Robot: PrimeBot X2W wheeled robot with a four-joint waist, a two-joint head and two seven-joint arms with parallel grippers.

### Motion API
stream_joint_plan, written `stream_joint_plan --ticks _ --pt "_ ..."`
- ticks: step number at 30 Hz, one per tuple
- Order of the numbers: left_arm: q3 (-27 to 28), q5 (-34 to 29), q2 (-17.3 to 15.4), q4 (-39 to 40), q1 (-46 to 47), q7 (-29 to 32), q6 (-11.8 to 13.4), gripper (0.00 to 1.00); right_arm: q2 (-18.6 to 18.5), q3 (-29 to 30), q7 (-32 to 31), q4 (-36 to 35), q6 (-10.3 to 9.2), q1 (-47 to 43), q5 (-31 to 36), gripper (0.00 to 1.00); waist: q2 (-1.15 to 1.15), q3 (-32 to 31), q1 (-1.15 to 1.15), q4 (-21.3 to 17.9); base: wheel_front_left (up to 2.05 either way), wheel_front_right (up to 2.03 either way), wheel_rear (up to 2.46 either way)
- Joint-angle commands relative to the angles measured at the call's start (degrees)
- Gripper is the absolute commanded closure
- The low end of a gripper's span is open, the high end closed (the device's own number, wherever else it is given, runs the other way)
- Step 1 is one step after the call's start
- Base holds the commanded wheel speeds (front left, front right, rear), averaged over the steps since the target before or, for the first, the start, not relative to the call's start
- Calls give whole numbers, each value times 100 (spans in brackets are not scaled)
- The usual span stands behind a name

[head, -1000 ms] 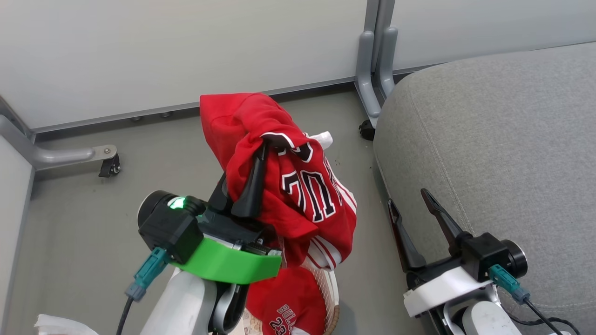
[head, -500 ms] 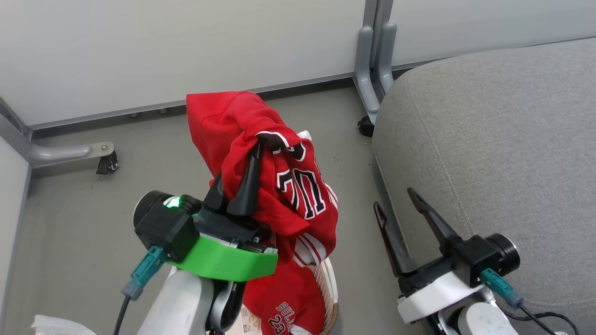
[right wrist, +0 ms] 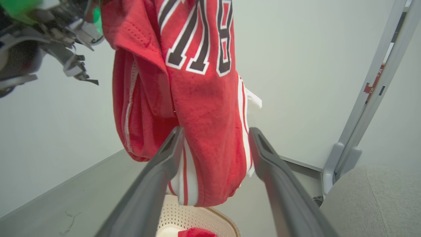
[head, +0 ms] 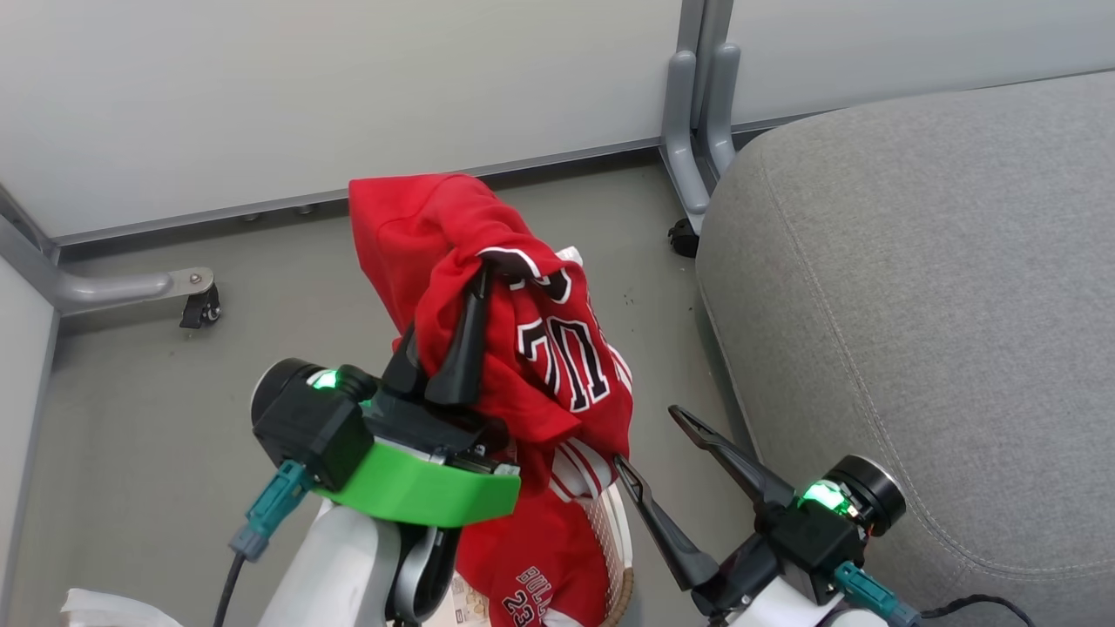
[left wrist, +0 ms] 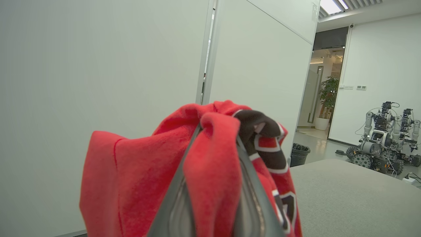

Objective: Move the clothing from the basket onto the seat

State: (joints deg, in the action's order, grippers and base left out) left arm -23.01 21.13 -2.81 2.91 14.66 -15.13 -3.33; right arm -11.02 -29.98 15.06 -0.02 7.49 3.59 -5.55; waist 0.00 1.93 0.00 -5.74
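My left pincer [head: 477,287] clamped on shirt [head: 435,235]; right pincer [head: 648,435] apart. I must hold tight, lift clear of basket [head: 614,540], swing over seat [head: 915,261], then drop.

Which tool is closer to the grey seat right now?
Right. The right tool hangs open beside the seat; the left tool grips the red jersey farther left.

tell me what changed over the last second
The right gripper swung left from beside the seat toward the hanging red garment, jaws open. The left gripper stayed shut on that garment above the basket; the other garment still lies in the basket.
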Motion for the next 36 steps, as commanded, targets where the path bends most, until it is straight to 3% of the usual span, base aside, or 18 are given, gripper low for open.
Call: stream_joint_plan --ticks 1,30,31,32,36 --pt "-37 37 -16 19 8 -3 -37 100 46 29 18 51 -1 53 61 0 0 0 0 23 0 0 0" --pt "-1170 335 -15 1 31 -3 -321 100 329 40 18 1167 -1 1075 815 0 0 -64 0 364 0 0 0" --pt "-1183 343 -16 -8 32 -3 -323 100 366 65 18 1214 -1 1074 755 45 0 -75 0 377 0 0 0" --pt "-1188 342 -16 -15 27 -3 -323 100 384 81 18 1235 -1 1078 747 100 0 -89 0 390 0 0 0" --pt "-1124 347 -15 -33 -6 -3 -333 100 403 63 18 1273 -1 1039 699 100 0 -120 0 420 0 0 0"
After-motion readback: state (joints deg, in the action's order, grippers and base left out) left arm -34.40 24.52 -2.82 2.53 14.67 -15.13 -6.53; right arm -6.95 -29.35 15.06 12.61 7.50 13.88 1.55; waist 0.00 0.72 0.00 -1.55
